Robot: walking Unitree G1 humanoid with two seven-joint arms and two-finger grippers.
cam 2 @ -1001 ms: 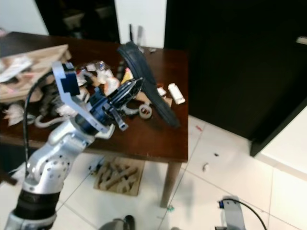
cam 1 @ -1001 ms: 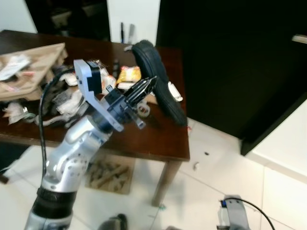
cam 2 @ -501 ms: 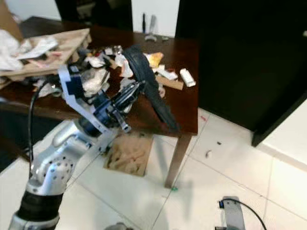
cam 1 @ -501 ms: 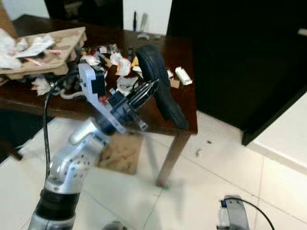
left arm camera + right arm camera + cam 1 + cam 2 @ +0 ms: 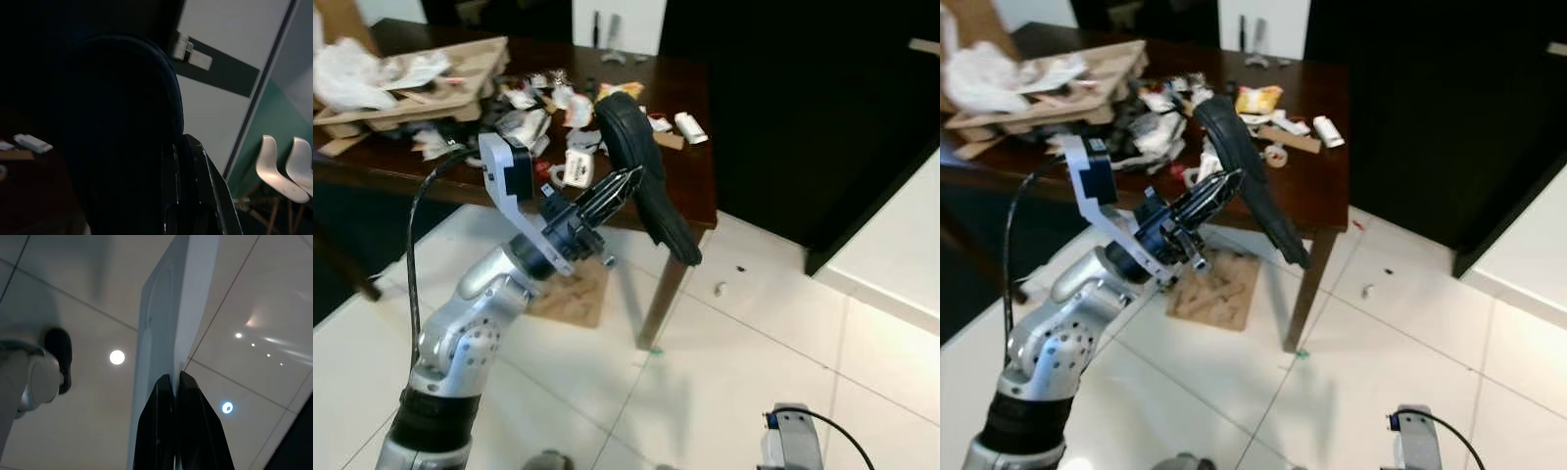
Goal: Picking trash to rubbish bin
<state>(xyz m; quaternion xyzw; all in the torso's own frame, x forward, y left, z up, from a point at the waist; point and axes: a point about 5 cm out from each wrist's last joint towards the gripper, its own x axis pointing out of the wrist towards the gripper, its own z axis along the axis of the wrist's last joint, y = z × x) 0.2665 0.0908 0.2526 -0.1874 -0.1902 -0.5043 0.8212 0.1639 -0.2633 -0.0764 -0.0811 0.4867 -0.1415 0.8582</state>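
My left gripper is raised in front of me and shut on a long, curved black rubber strip like a piece of tyre. The strip arches up from the fingers, and its lower end hangs past the near corner of the dark wooden table. In the left wrist view the strip looms dark against the fingers. Scattered trash lies on the table: white wrappers and a yellow packet. My right gripper hangs low over the tiled floor, shut.
A cardboard tray with crumpled white paper sits at the table's far left. A flat cardboard piece lies on the floor under the table. A dark cabinet stands to the right. White floor tiles spread before me.
The view has pulled back and the table now sits farther off. My left gripper keeps its hold on the black strip, whose lower end now hangs beyond the table's corner.
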